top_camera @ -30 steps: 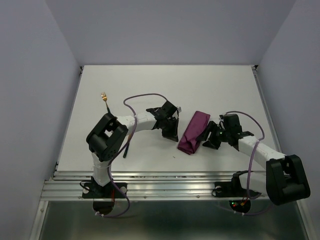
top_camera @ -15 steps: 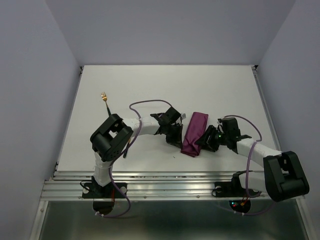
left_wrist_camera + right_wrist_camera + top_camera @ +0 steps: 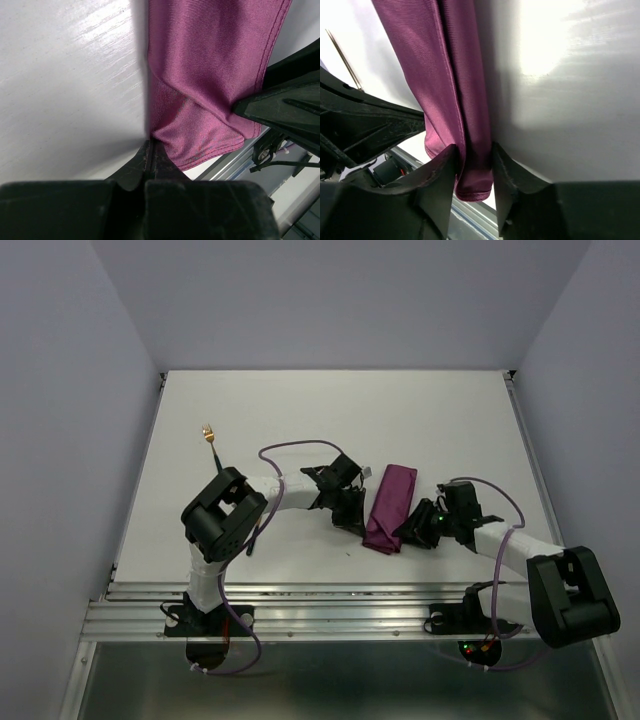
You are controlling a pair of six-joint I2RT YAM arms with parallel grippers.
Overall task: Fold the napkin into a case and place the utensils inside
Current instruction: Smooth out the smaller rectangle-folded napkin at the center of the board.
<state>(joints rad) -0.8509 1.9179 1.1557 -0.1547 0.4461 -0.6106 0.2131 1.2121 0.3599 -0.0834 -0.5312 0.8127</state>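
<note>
Since a second ago the left arm [image 3: 290, 485] has shifted slightly toward 5 o'clock. The left jaws, pressed tight together, touch the 9 o'clock edge of the plum-purple folded cloth strip [image 3: 390, 502], which slants 1 to 7 o'clock on the white tabletop [image 3: 300, 410]. The right arm [image 3: 490, 537] reaches toward 10 o'clock. The right jaws have narrowed astride the strip's 7 o'clock end, but whether they grip it I cannot tell.
</note>
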